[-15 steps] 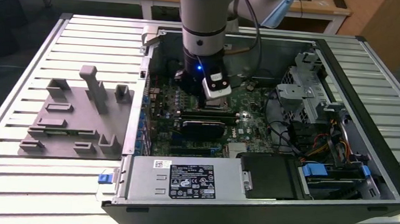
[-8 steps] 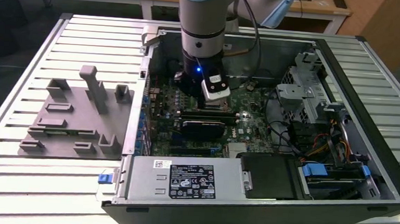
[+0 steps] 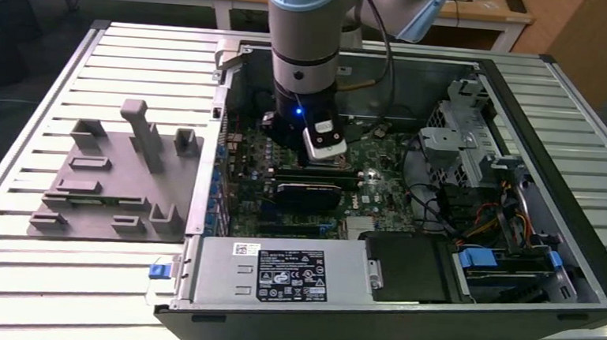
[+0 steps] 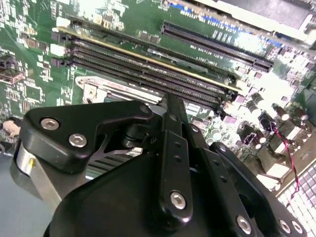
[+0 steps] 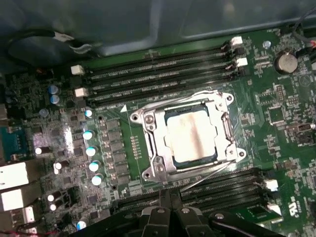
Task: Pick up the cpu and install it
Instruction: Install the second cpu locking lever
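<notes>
Silvery cpu (image 5: 191, 134) sits flat inside the metal socket frame (image 5: 148, 148) on the green motherboard (image 5: 276, 103), memory slots (image 5: 158, 74) running along either side of it. In the exterior view the arm (image 3: 305, 51) reaches down into the open computer case (image 3: 557, 154), which rests on the slatted counter (image 3: 32, 122) beside a grey plastic fixture (image 3: 113, 182). The gripper (image 5: 170, 217) hangs just above the board near the socket, holding nothing; it is pressed together.

From my exterior view the arm (image 3: 305, 51) blocks the motherboard (image 3: 382, 171) beneath it. In both wrist views the gripper (image 5: 170, 217) is cut off by the frame edge. Its black body (image 4: 163, 187) partly hides the socket frame (image 4: 106, 91) in the second wrist view.
</notes>
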### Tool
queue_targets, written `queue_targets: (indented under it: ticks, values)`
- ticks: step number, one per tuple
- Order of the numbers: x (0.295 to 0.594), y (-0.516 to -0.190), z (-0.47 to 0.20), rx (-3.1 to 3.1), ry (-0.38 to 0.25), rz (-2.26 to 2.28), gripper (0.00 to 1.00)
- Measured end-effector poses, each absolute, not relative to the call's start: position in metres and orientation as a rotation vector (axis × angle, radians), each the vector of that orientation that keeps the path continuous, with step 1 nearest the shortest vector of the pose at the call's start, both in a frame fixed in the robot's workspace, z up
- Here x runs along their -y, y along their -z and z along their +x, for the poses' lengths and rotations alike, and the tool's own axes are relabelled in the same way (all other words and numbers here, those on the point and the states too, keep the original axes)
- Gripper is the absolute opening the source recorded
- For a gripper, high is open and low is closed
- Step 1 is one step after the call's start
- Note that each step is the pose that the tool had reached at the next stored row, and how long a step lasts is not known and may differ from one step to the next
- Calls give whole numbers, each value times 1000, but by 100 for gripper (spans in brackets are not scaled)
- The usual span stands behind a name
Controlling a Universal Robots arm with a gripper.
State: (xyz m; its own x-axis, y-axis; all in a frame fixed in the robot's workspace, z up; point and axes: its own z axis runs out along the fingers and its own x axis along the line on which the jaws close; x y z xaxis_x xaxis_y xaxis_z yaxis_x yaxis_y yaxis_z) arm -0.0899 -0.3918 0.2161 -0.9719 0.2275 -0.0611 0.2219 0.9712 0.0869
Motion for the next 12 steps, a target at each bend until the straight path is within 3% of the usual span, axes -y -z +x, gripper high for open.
queue_targets:
  ticks: [4, 12]
  values:
    - [396, -215, -92, -3050, -203, 351, 11]
    - [408, -210, -94, -3049, -298, 355, 11]
